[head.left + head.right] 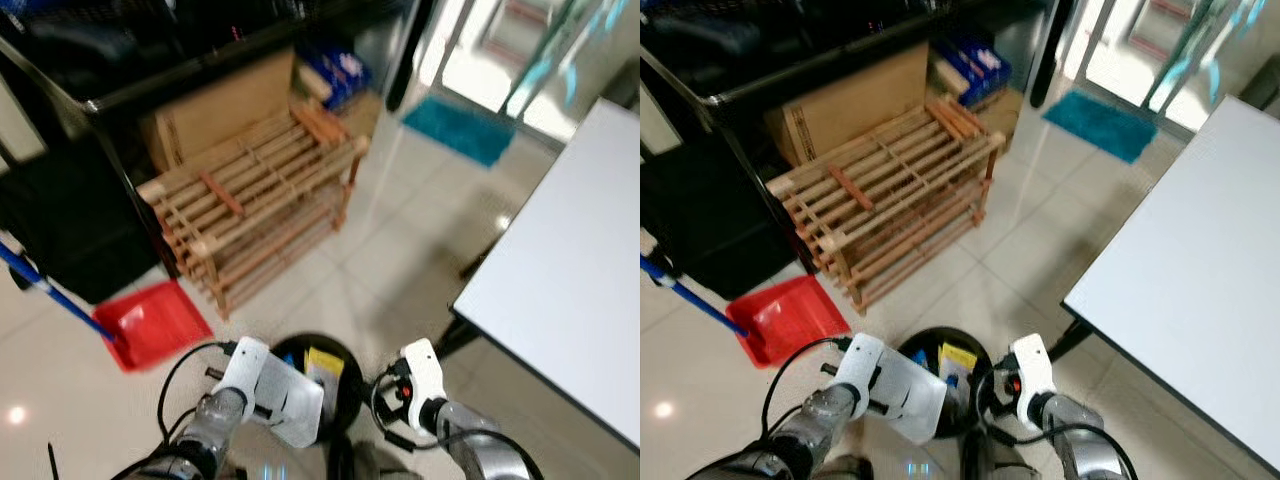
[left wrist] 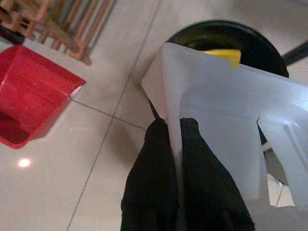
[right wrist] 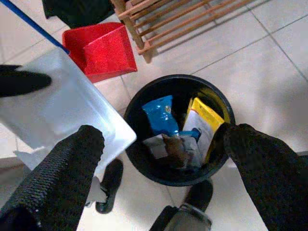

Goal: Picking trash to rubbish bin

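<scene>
A round black rubbish bin [image 3: 144, 161] stands on the tiled floor just in front of me. Inside it lie a blue packet [image 3: 161, 115], a yellow-and-white packet [image 3: 204, 118] and other wrappers. My left gripper [image 2: 174, 130] is shut on the edge of a translucent white plastic container [image 2: 216, 120], holding it tilted over the near left rim of the bin [image 1: 350, 375]. My right gripper [image 3: 161, 134] hangs open above the bin with nothing between its fingers.
A red dustpan [image 1: 155, 322] with a blue handle [image 1: 50, 290] lies to the left. Beyond the bin are a wooden slatted rack [image 1: 260, 200], a cardboard box [image 1: 220, 110] and a black shelf. A white table [image 1: 570, 270] stands on the right, with a teal mat [image 1: 460, 128] beyond it.
</scene>
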{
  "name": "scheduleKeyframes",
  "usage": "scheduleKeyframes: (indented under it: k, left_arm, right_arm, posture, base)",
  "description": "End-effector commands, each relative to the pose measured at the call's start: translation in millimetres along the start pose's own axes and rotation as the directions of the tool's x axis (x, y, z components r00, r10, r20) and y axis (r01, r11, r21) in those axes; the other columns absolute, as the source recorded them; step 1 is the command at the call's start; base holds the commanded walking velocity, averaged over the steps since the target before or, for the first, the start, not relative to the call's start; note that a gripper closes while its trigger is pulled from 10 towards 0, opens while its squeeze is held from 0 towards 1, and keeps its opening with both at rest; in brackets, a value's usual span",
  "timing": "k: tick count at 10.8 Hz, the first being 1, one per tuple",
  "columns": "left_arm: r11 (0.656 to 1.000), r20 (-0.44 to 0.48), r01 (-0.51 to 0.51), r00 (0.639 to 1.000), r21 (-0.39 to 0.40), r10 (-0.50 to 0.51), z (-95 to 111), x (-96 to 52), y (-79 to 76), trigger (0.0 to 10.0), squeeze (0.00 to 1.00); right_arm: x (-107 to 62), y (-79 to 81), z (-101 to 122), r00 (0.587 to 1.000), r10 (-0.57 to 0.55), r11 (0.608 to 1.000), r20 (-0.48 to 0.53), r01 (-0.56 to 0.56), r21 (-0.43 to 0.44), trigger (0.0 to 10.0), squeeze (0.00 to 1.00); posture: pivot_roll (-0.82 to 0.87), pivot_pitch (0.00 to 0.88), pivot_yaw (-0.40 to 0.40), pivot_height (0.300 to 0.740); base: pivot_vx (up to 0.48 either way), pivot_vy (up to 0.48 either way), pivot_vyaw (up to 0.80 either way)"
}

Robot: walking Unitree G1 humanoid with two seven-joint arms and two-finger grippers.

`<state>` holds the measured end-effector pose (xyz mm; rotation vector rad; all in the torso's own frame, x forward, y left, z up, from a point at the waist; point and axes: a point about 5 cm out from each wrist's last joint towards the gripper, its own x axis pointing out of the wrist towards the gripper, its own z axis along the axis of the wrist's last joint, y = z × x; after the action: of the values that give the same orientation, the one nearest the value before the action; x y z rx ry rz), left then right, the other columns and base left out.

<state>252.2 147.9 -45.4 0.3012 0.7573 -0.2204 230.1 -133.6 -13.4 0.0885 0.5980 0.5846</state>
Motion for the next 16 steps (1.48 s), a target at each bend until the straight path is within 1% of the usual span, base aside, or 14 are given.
scheduleKeyframes:
  k: [1,2,3,4,5,7,8,9,10,12,13,14,16]
  left_arm:
    - [0.999,-0.014,0.03,0.999,0.029,-0.029,-4.2,-0.5,-5.7,10.0,0.0]
    - [0.998,-0.001,0.009,1.0,0.061,-0.009,1.0,0.4,-1.4,10.0,0.0]
    - [0.989,0.041,-0.098,0.995,0.109,0.094,11.4,1.0,13.1,10.0,0.0]
    - [0.987,0.064,-0.13,0.99,0.093,0.124,17.3,1.2,19.0,10.0,0.0]
    - [0.988,0.068,-0.124,0.991,0.095,0.118,19.1,1.4,19.5,10.0,0.0]
    - [0.991,0.081,-0.072,0.995,0.109,0.063,23.4,2.6,11.8,10.0,0.0]
    - [0.991,0.104,-0.05,0.994,0.124,0.037,31.0,3.9,4.6,10.0,0.0]
    - [0.99,0.133,-0.046,0.991,0.13,0.028,40.5,4.9,0.9,10.0,0.0]
    - [0.986,0.177,-0.049,0.984,0.162,0.019,56.0,6.0,-2.4,10.0,0.0]
    - [0.981,0.2,-0.044,0.98,0.187,0.006,64.9,6.4,-4.4,10.0,0.0]
    - [0.981,0.201,-0.038,0.98,0.191,-0.001,66.0,6.5,-4.8,10.0,0.14]
    - [0.982,0.196,-0.03,0.981,0.185,-0.007,65.1,6.5,-5.0,10.0,1.0]
    - [0.982,0.191,-0.027,0.982,0.189,-0.009,63.0,6.5,-4.9,10.0,1.0]
  right_arm:
    - [-4.5,0.6,-0.1,1.0,0.01,1.0,-0.005,-0.01,0.014,10.0,0.0]
    - [-6.9,4.2,3.8,1.0,0.018,1.0,0.004,-0.018,0.008,10.0,0.0]
    - [-10.9,8.8,5.7,1.0,0.021,1.0,0.013,-0.021,0.014,10.0,0.0]
    - [-13.3,11.7,4.2,1.0,0.024,1.0,0.006,-0.024,0.015,10.0,0.0]
    - [-15.3,13.5,4.6,1.0,0.022,1.0,0.005,-0.022,0.016,10.0,0.0]
    - [-16.9,19.4,11.2,0.999,0.028,0.999,0.029,-0.029,0.032,10.0,0.0]
    - [-19.1,23.9,13.6,0.999,0.036,0.999,0.029,-0.037,0.034,10.0,0.0]
    - [-19.8,26.0,15.0,0.999,0.039,0.999,0.03,-0.04,0.034,10.0,0.0]
    - [-21.0,28.4,17.0,0.998,0.046,0.998,0.041,-0.047,0.037,10.0,0.0]
    - [-24.1,30.5,18.8,0.998,0.043,0.998,0.047,-0.045,0.046,10.0,0.0]
    - [-25.5,31.8,19.1,0.998,0.042,0.998,0.047,-0.044,0.05,10.0,0.0]
    - [-26.5,33.1,17.6,0.998,0.042,0.998,0.043,-0.045,0.052,10.0,0.0]
    - [-27.3,34.8,16.8,0.998,0.044,0.997,0.039,-0.046,0.059,10.0,0.0]
  posture:
    - [-0.14,0.291,-0.1,0.74]
    - [-0.14,0.298,-0.099,0.74]
    - [-0.15,0.298,-0.098,0.74]
    - [-0.15,0.301,-0.099,0.74]
    - [-0.15,0.309,-0.098,0.74]
    - [-0.16,0.327,-0.102,0.74]
    - [-0.17,0.34,-0.103,0.74]
    - [-0.17,0.34,-0.103,0.74]
    - [-0.18,0.351,-0.104,0.74]
    - [-0.19,0.36,-0.1,0.74]
    - [-0.19,0.364,-0.099,0.74]
    - [-0.19,0.369,-0.098,0.74]
    - [-0.19,0.375,-0.098,0.74]
  base:
    - [0.0,0.0,0.0]
    - [0.0,0.0,0.0]
    - [0.0,0.0,0.0]
    - [0.0,0.0,0.0]
    - [0.0,0.0,0.0]
    - [0.0,0.0,0.0]
    - [0.0,0.0,0.0]
    - [0.0,0.0,0.0]
    - [0.0,0.0,0.0]
    - [0.0,0.0,0.0]
    - [0.0,0.0,0.0]
    - [0.0,0.0,0.0]
    - [0.0,0.0,0.0]
